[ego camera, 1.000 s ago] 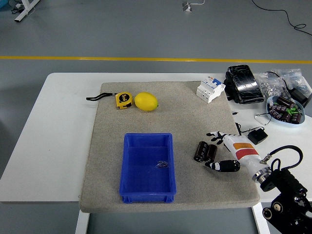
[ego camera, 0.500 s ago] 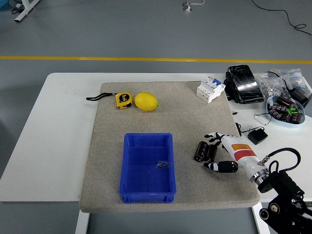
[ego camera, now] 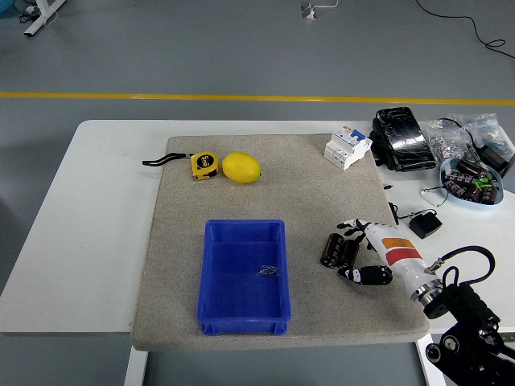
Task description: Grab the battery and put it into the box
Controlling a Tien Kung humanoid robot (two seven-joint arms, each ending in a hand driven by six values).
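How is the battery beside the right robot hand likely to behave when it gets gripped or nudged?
The battery looks like dark cylinders lying on their sides, so a nudge may roll it. The felt mat should damp rolling. It probably stays rigid when the right robot hand closes on it.

One battery (ego camera: pixel 339 250), one box (ego camera: pixel 243 277), one lemon (ego camera: pixel 241 167), one tape measure (ego camera: pixel 203 165)

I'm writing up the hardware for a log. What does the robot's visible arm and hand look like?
Only the right arm shows. Its right hand has a white body with black fingers and an orange and red label on the back. A silver metal ring forms the wrist, a thin black cable loops above it, and the black forearm is blocky with round joints.
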